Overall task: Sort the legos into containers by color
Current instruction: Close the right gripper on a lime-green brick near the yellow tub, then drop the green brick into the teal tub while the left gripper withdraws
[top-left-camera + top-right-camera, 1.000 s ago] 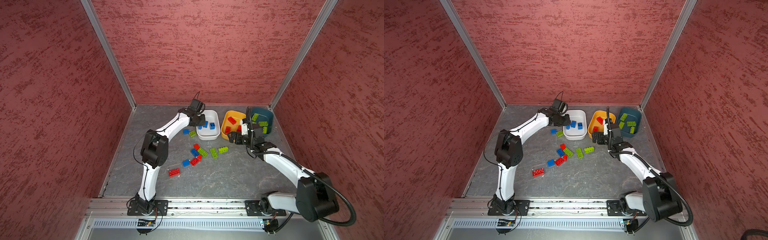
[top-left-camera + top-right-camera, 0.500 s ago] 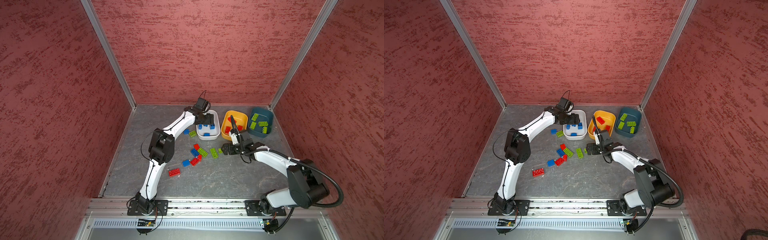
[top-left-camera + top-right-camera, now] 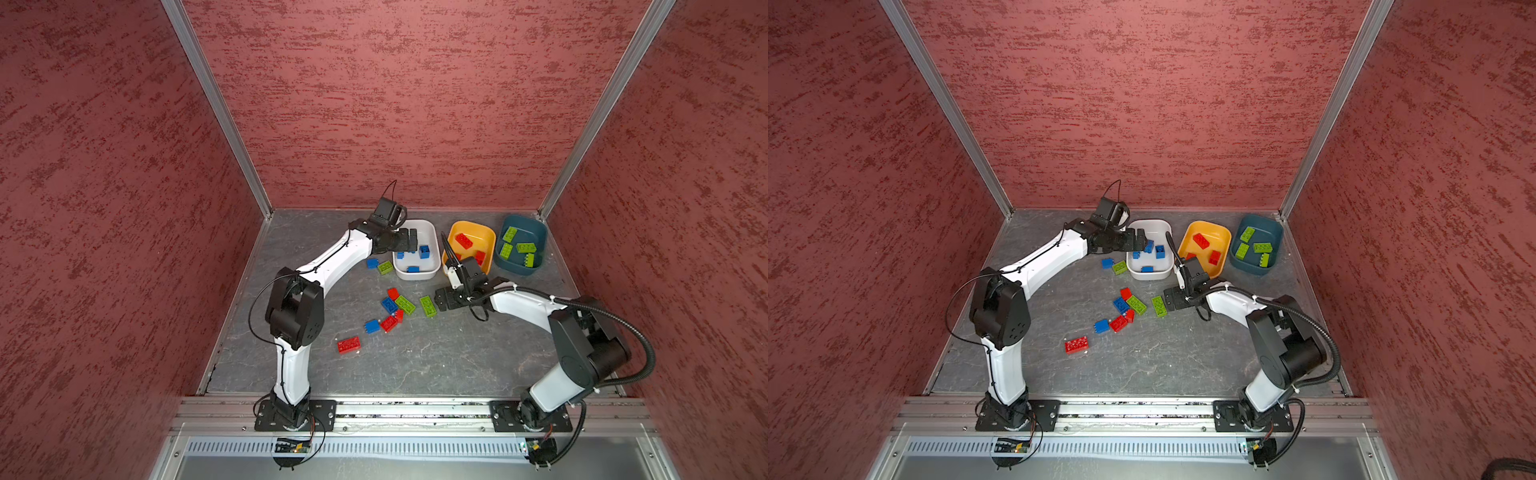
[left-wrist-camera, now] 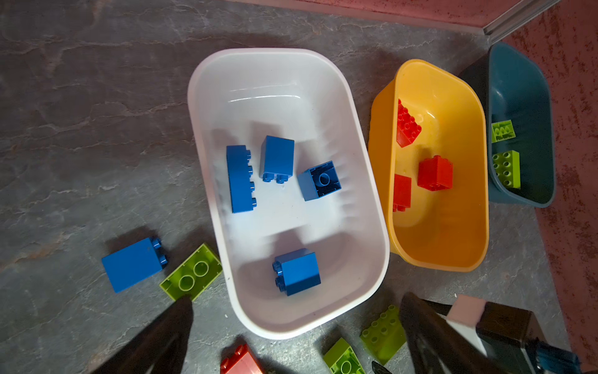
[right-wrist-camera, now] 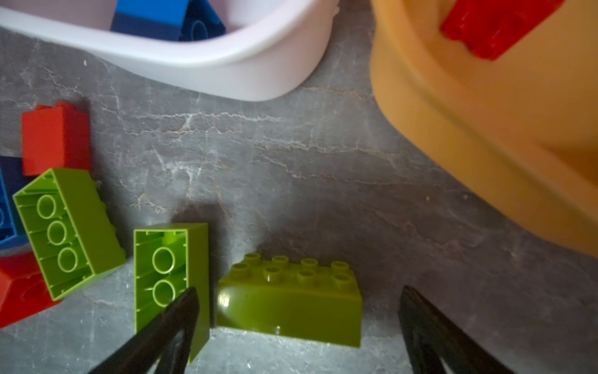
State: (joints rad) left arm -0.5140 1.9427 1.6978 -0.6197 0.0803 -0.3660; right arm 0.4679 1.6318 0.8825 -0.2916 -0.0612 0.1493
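Left gripper (image 4: 296, 299) gapes empty over white tub (image 4: 275, 81); right gripper (image 5: 299, 291) splayed around 1 green brick (image 5: 291, 307)

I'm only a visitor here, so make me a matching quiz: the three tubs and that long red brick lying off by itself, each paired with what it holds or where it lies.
Column 1
1. white tub
2. yellow tub
3. teal tub
4. long red brick

Column 2
A. holds green bricks
B. lies apart from the others on the grey floor
C. holds blue bricks
D. holds red bricks

Pairs: 1-C, 2-D, 3-A, 4-B
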